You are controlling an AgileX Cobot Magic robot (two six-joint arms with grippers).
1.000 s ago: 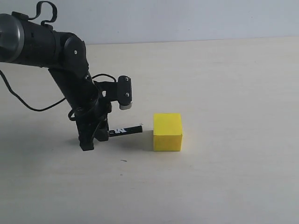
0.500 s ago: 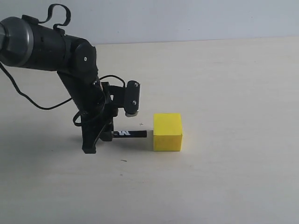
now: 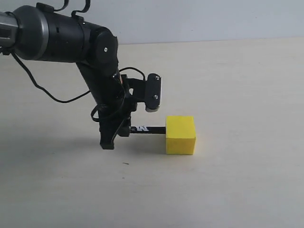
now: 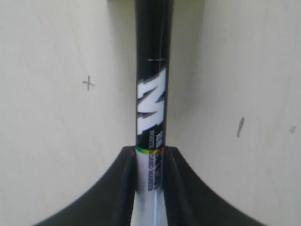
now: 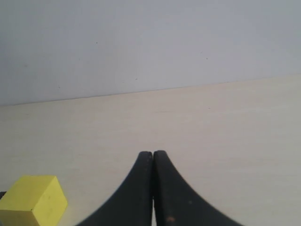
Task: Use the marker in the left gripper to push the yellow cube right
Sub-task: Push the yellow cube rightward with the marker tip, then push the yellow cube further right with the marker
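The yellow cube rests on the table right of centre; its corner also shows in the right wrist view. My left gripper is shut on the marker, which lies level and points right, its black end touching the cube's left face. In the left wrist view the marker runs out from between the fingers, white barrel clamped, black half with white lettering beyond. My right gripper is shut and holds nothing; it hovers over bare table, away from the cube.
The pale table stretches to a grey wall at the back. The left arm's camera housing hangs just above and left of the cube. A small dark mark lies on the table below the gripper.
The left arm has travelled right with the marker. The marker's end has reached the cube, and the cube has slid a little to the right.
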